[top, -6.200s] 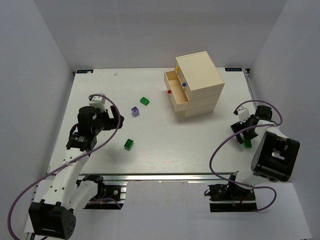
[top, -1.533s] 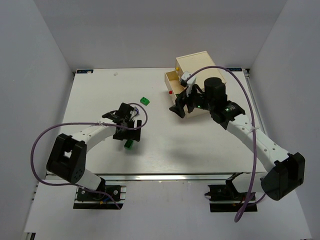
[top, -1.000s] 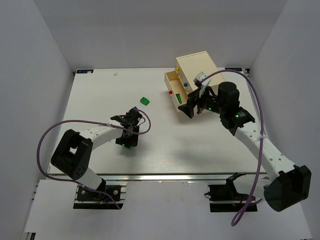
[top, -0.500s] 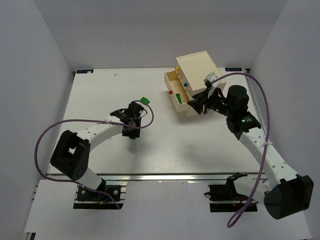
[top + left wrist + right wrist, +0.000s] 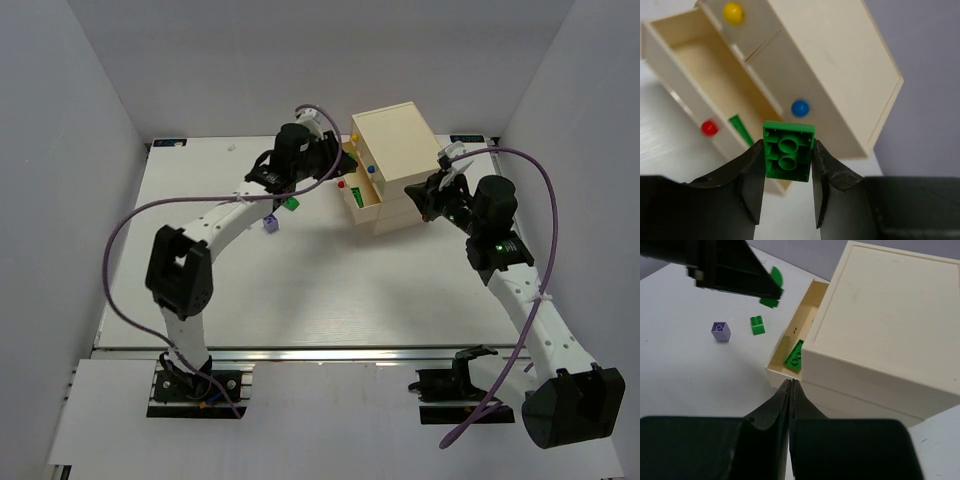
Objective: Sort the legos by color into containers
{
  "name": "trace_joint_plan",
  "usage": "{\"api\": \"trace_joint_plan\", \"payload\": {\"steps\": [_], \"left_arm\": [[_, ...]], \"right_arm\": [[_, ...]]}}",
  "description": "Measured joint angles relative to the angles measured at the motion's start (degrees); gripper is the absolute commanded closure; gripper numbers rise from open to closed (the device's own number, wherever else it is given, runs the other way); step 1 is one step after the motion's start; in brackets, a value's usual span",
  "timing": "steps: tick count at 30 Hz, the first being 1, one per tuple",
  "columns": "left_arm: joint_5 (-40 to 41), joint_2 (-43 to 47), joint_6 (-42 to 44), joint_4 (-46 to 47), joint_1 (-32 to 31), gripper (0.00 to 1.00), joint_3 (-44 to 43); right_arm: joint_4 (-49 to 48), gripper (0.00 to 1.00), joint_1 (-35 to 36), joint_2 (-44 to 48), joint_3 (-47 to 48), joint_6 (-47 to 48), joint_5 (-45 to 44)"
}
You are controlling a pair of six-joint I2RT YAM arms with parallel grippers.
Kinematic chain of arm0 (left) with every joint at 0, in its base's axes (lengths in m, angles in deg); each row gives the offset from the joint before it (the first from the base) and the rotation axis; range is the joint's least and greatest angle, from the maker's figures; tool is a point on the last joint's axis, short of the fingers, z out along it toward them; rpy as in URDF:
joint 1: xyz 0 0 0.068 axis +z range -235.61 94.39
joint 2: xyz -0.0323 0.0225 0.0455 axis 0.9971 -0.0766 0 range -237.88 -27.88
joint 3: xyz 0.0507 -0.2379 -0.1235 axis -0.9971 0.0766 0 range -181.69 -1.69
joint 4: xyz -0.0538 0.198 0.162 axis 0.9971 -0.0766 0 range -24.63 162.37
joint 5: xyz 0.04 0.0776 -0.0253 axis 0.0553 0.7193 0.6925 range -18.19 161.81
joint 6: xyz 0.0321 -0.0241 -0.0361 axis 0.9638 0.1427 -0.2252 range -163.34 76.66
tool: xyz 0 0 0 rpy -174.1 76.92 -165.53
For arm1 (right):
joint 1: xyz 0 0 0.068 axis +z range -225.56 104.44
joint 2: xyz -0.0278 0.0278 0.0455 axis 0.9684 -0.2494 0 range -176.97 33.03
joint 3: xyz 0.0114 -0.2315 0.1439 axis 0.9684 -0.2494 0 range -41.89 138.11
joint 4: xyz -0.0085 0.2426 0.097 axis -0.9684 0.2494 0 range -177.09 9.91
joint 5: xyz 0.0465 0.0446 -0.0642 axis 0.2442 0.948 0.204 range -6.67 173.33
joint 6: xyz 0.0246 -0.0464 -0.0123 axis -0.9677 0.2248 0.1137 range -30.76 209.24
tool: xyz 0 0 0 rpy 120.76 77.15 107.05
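Note:
My left gripper (image 5: 787, 150) is shut on a green lego (image 5: 788, 158), its hollow underside facing the camera, held in the air in front of the cream chest (image 5: 400, 165). The bottom drawer (image 5: 710, 70), the one with a red knob (image 5: 709, 127), stands pulled out with a green lego (image 5: 795, 356) lying inside. On the table left of the chest lie another green lego (image 5: 290, 204) and a purple lego (image 5: 269, 222). My right gripper (image 5: 791, 382) is shut on nothing, at the chest's right front.
The chest's other drawers, with yellow (image 5: 733, 12) and blue (image 5: 800, 108) knobs, are closed. White walls enclose the table on three sides. The left arm (image 5: 220, 215) reaches across the table's back left, and the right arm (image 5: 510, 280) runs along the right side.
My left gripper lifted the green lego off the table's middle and carried it back and right to the open drawer. My right gripper drew back rightward from the drawer and shut.

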Motion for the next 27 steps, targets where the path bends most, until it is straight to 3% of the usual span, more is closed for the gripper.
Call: {"api": "trace_joint_plan", "payload": {"steps": [2,5,6,8,9,10,16,19,24,27], "left_arm": [[-1.40,-6.05,-2.16,1.60,-0.02,1.00,-5.11],[-1.86,-13.38,-4.72,1.79,-0.02,0.90,-10.78],[-1.84,-15.26,-5.46,0.98,-0.09,0.74,-12.26],[-1.40,-17.84,-6.12,-0.39,-0.09,0.60,-14.32],[-1.18,-18.34,-6.45,-1.07,-0.09,0.46,-14.58],[-1.16,-18.47,-6.75,-1.42,-0.07,0.41,-14.73],[-1.22,-18.40,-7.28,-2.43,-0.11,0.33,-17.07],[-1.68,-18.40,-7.41,-2.40,-0.07,0.41,-17.51],[-0.13,-17.44,-6.05,-3.37,0.17,0.96,-16.90],[4.83,-14.67,-2.91,-6.88,0.33,1.00,-15.45]], "right_arm": [[-0.33,1.00,-1.01,0.33,-0.24,-0.31,0.04],[-0.61,1.00,-2.14,0.68,-0.68,-0.81,0.37],[-0.68,1.00,-2.47,0.79,-0.81,-1.01,0.48],[-0.68,1.00,-3.10,0.92,-0.87,-1.42,0.90],[-0.68,1.00,-3.26,0.96,-0.87,-1.53,1.03],[-0.68,1.00,-3.48,1.03,-0.87,-1.60,1.18],[-0.70,1.00,-4.07,1.03,-0.87,-1.97,2.38],[-0.72,1.00,-4.37,1.03,-0.87,-2.03,2.82],[-0.76,1.00,-5.03,1.03,-0.92,-2.25,3.74],[-0.85,1.00,-5.44,1.03,-0.92,-2.43,4.28]]}}
